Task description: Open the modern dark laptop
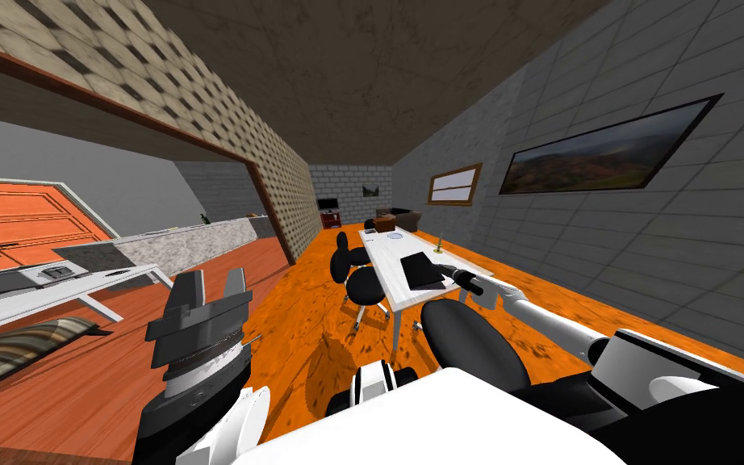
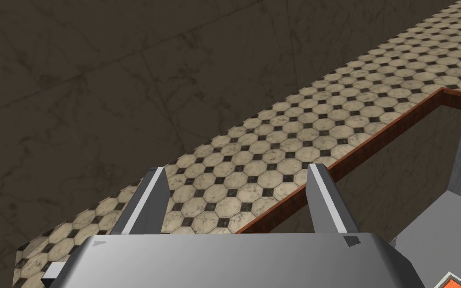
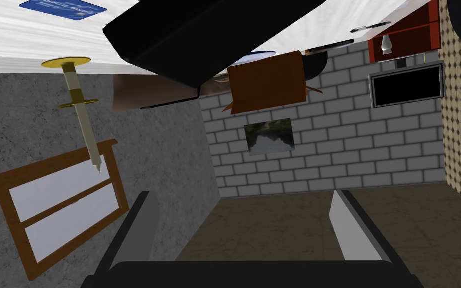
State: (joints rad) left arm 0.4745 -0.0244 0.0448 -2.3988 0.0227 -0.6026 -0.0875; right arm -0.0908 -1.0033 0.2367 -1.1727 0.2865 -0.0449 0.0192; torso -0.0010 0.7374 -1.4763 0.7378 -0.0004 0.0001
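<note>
A black laptop (image 1: 422, 270) lies flat on the near half of a long white table (image 1: 389, 252). My right arm reaches out to it, and my right gripper (image 1: 448, 272) sits at the laptop's right edge. In the right wrist view, which is rolled upside down, the laptop (image 3: 209, 35) is a black slab on the white tabletop (image 3: 19, 45), just beyond my open right gripper (image 3: 244, 220), with nothing between the fingers. My left gripper (image 1: 211, 295) is raised at my left side, well away from the table, and my left gripper (image 2: 234, 200) stands open and empty.
Two black office chairs (image 1: 361, 284) stand along the table's left side and a third (image 1: 463, 339) is close in front of me. A candle in a brass holder (image 3: 80, 107) stands on the table's right edge by the laptop. A wide doorway (image 1: 265, 202) opens to the left.
</note>
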